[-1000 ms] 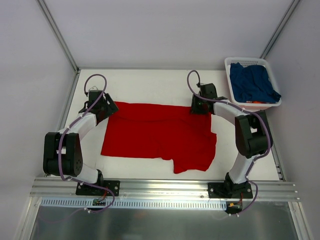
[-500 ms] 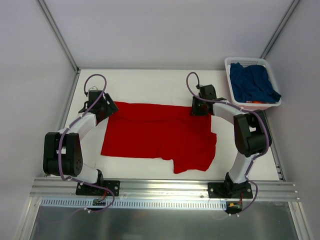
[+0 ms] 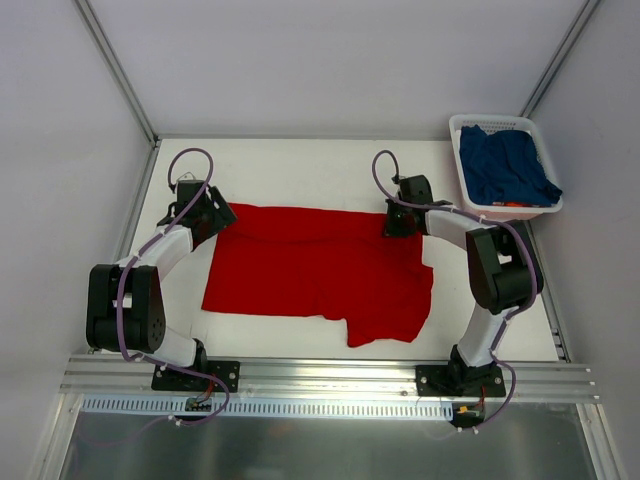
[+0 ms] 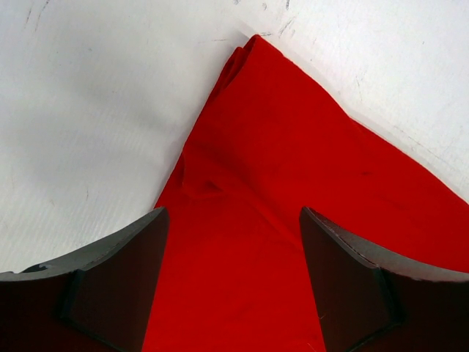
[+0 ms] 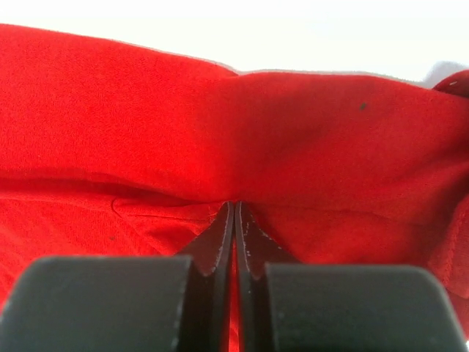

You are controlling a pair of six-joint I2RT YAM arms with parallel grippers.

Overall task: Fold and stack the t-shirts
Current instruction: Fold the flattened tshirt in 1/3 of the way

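Red t-shirt [image 3: 315, 270] lies spread flat, centre of frame. At its upper-left corner the left gripper [image 3: 213, 215] stays open over the cloth. At its upper-right corner the right gripper [image 3: 398, 222] has just pinched shut on a crease just inside the edge, so the fold probably starts next. Navy t-shirt [image 3: 505, 165] sits in the basket [image 3: 490, 119], upper right.

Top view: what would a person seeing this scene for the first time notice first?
The red t-shirt lies spread in the middle of the white table, between the two arms. The right fingers are shut on a crease just in from its far edge, while the left fingers stand open over its far left corner. A blue t-shirt lies crumpled in the basket at the far right corner.
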